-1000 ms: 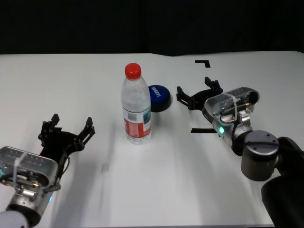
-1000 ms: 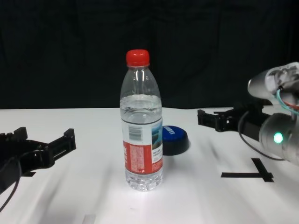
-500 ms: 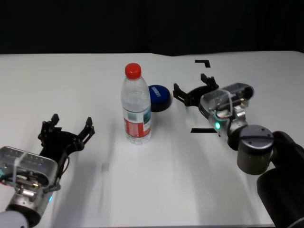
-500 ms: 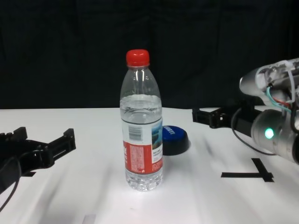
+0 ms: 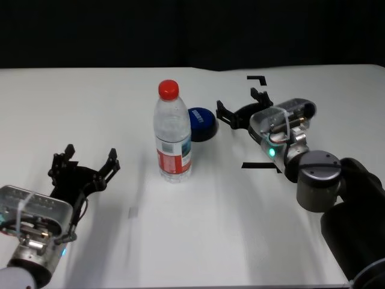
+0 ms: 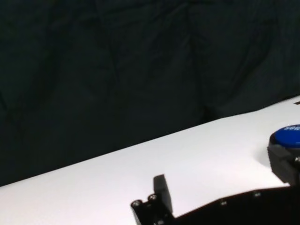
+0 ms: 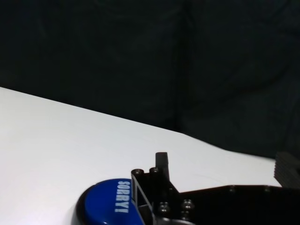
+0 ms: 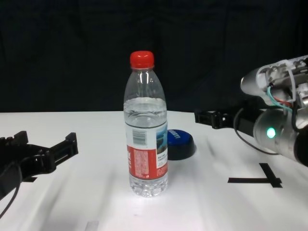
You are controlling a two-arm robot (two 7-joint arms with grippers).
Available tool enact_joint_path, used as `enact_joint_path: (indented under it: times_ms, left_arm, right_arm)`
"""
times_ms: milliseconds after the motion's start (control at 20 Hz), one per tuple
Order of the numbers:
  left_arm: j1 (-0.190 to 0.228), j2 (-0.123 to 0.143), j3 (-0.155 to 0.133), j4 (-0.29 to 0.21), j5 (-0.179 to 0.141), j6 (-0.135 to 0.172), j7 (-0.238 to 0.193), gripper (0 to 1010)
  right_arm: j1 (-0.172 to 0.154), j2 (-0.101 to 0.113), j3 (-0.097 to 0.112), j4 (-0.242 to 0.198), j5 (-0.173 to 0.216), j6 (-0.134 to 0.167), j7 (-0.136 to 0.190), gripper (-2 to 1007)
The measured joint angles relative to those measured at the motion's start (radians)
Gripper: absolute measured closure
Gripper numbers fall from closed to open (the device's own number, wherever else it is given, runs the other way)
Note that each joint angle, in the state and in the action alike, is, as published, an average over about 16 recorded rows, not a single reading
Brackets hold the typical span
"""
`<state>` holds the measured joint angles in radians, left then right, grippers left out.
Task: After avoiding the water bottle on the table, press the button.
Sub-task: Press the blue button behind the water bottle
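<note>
The right gripper (image 5: pixel 239 106) hovers low over the table (image 5: pixel 90 108), just to the right of the button (image 5: pixel 201 123) and not touching it; its fingers are spread wide and hold nothing; from the right wrist view the blue dome sits just to the left of the left finger, lettering up. The water bottle (image 5: pixel 172 135) stands upright in front of the button and a touch to its left, nearly touching it in the head view, so this approach from the right side keeps the arm clear of it.

The left gripper (image 5: pixel 84 165) rests parked at the near left of the table, fingers open and empty, well apart from the bottle.

Handling, as a judgement: the button looks rigid and squat on its black base, unlikely to tip, though it could slide on the smooth white top if shoved sideways; it wants a straight downward press on the crown of the dome, no grasp at all. The bottle is tall, narrow and partly filled; a side knock high up near the red cap (image 8: pixel 142 58) would probably topple it; best left alone.
</note>
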<state>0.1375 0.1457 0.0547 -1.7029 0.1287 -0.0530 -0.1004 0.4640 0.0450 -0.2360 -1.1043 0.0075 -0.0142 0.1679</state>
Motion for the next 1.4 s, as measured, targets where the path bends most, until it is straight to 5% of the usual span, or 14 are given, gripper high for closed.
enact_joint_path:
  times_ms: [1400]
  left_arm:
    - [0.0, 0.0, 0.0, 0.0, 0.0, 0.0, 0.0, 7]
  right_arm:
    - [0.114, -0.034, -0.015, 0.172, -0.015, -0.052, 0.0, 2]
